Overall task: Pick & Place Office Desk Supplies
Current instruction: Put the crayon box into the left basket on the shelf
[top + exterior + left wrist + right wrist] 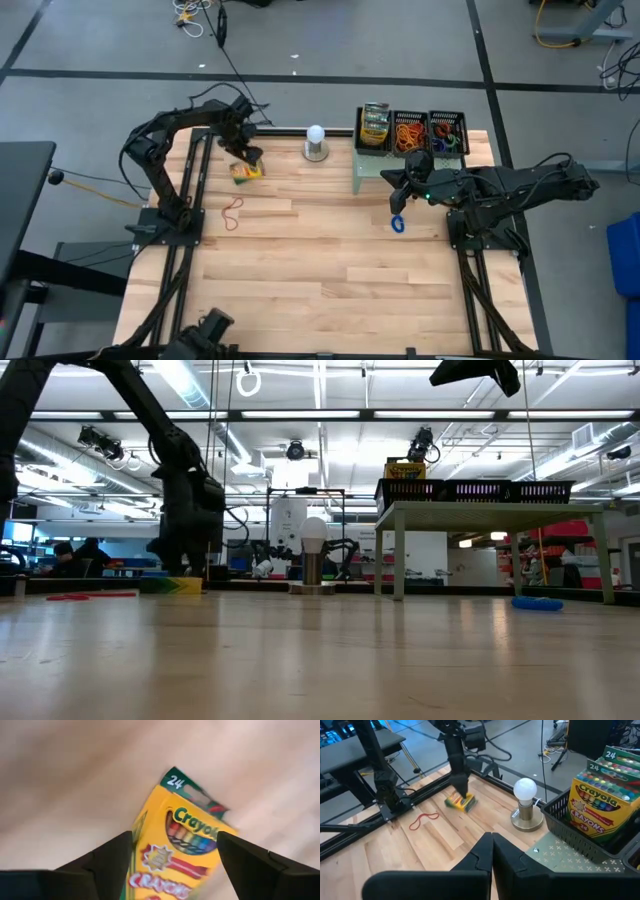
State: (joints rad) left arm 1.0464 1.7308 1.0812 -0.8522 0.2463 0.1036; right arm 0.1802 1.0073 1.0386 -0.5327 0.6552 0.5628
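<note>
Both arms are dark, near-black machines built of tubular links with bulkier rounded joints. The left arm (170, 150) carries thin black cables looping loosely along its links, and the right arm (520, 185) shows a small green light near its wrist. Each arm rises from a black frame of metal rails bolted to the bench (320, 280). The left claw (172, 862) has two matte black, flat-faced wedge fingers; the right claw (492, 852) has smooth black tapering fingers with angular edges.

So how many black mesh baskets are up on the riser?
3, side by side on the pale green riser: one with crayon boxes, one with orange rubber bands, one with mixed bands.
</note>
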